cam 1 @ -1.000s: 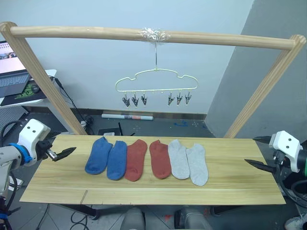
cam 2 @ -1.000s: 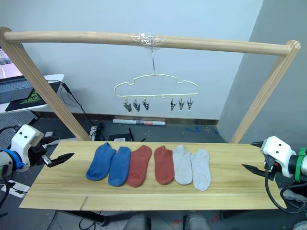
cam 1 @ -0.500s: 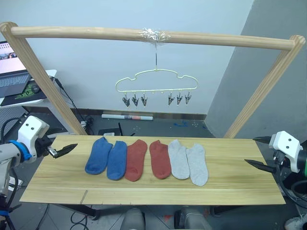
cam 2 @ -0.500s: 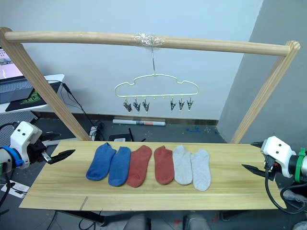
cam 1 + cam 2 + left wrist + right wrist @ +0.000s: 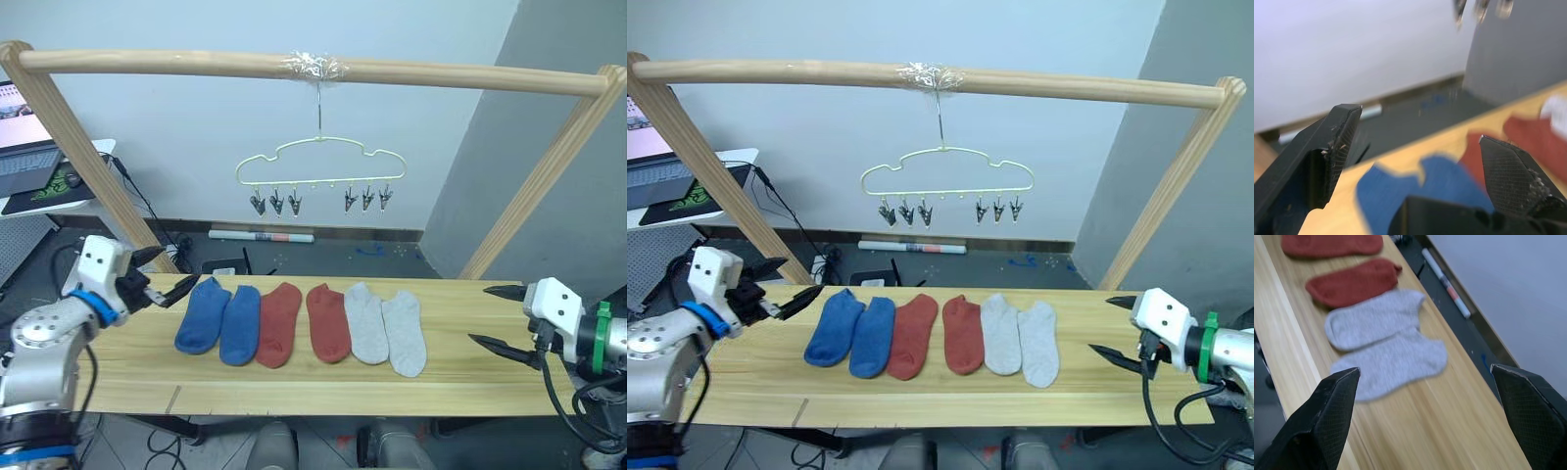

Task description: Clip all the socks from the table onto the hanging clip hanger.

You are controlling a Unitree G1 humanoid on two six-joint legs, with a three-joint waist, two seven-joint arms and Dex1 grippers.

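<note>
Since 1 s ago both arms have closed in on the sock row: left gripper (image 5: 168, 275) moved from the far left edge of frame to just beside the outer blue sock (image 5: 200, 315), and right gripper (image 5: 495, 315) came in from the right edge over the table (image 5: 118, 377) end, but is well apart from the nearest grey sock (image 5: 403, 335). Camera also shifted a bit.

Left fingers are spread apart, nothing between them; in the left wrist view the blue cuffs sit in the gap ahead. Right fingers also spread wide, empty; the right wrist view looks at both grey socks and the rust-red pair (image 5: 1347, 282).

All six socks lie flat, centre of frame, in a row: blue, blue (image 5: 239, 324), red (image 5: 278, 324), red (image 5: 328, 321), grey (image 5: 365, 322), grey. Neighbours overlap or touch, except the two reds. Clip hanger (image 5: 319, 166) hangs upper centre from the pole, all six clips (image 5: 275, 203) bare. Nothing clipped yet.

Risks, as I judge them:
- Blue pair overlaps, so a pinch at the inner edge may lift 2 socks, or drag the 2nd out of line.
- Thin knit flat on wood: fingers may skid over it & close on nothing, or bunch the fabric.
- Hanger swings free on its hook; pushing a sock at a clip w/ one arm may just shove it away. Other arm prob needs to steady it.
- Clips are small & close-set; a poor aim could miss.
</note>
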